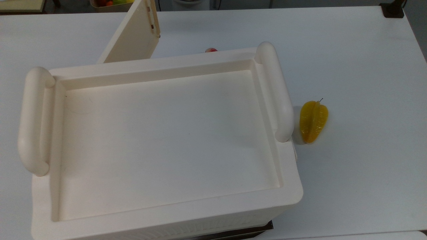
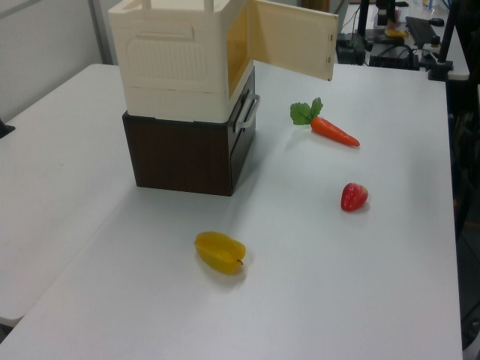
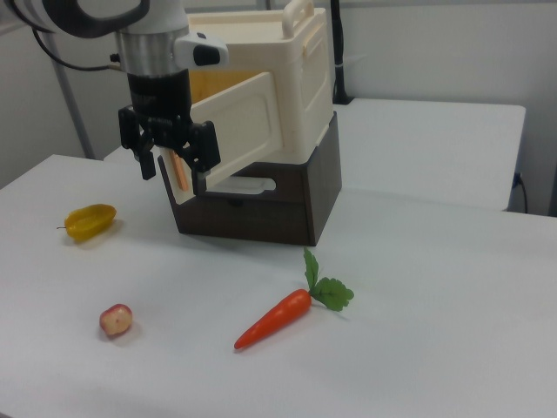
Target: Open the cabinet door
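The cabinet [image 3: 305, 78] is a big cream box. It sits on a dark brown box [image 3: 287, 209], back from the near edge of the surface [image 3: 418, 287] in the right view. The cabinet door [image 3: 239, 113] is at the front of the cabinet. It is already swung well out, and you can see the yellow inside of the cabinet behind it. In the top view the door [image 1: 131, 36] sticks out toward the far edge of the surface.

I think the job is nearly done. What is left is to swing the door a little wider. To do that well, the arm should move in a curve, the way the door turns on its hinge. It should not pull straight, or the cabinet could slide on the brown box. It should go slowly too.

The gripper [image 3: 174, 170] hangs clear of the door, out beyond its free end, pointing down. Its two fingers [image 3: 202, 170] are apart. There looks to be a gap between them and the door, so I think they are not pinching it. Neither finger touches the door.

A carrot [image 3: 274, 318], a small red fruit [image 3: 116, 320] and a yellow fruit [image 3: 90, 221] lie nearer the near edge, well away from the door.
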You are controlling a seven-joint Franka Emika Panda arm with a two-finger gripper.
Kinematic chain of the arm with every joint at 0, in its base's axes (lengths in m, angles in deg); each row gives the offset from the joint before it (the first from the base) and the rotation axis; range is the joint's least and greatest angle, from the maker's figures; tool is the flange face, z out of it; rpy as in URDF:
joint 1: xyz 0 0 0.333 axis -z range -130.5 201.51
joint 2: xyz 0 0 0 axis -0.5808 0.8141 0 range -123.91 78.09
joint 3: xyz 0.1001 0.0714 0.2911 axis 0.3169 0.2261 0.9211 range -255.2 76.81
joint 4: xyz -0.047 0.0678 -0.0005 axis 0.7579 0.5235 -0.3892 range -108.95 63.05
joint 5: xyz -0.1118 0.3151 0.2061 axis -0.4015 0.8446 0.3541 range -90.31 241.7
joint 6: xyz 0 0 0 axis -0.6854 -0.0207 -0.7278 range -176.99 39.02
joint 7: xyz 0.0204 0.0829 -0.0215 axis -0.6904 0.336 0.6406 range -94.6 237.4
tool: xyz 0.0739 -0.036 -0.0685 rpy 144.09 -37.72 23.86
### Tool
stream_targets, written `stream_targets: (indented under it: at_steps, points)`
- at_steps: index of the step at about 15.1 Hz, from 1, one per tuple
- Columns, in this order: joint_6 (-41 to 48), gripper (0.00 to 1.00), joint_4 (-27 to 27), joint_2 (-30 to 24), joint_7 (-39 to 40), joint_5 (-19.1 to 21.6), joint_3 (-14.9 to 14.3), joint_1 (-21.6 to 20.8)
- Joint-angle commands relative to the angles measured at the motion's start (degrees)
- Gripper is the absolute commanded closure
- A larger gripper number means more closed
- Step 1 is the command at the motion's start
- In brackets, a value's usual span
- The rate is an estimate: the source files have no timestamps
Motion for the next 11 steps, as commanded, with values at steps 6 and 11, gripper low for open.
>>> stream_targets:
  at_steps: [6, 11]
  points:
    - [-5.60, 0.00, -3.75, -1.51, -5.27, -0.83, 0.58, -1.25]
    - [-5.51, 0.00, -3.40, -1.42, -5.70, -0.92, 0.49, -1.07]
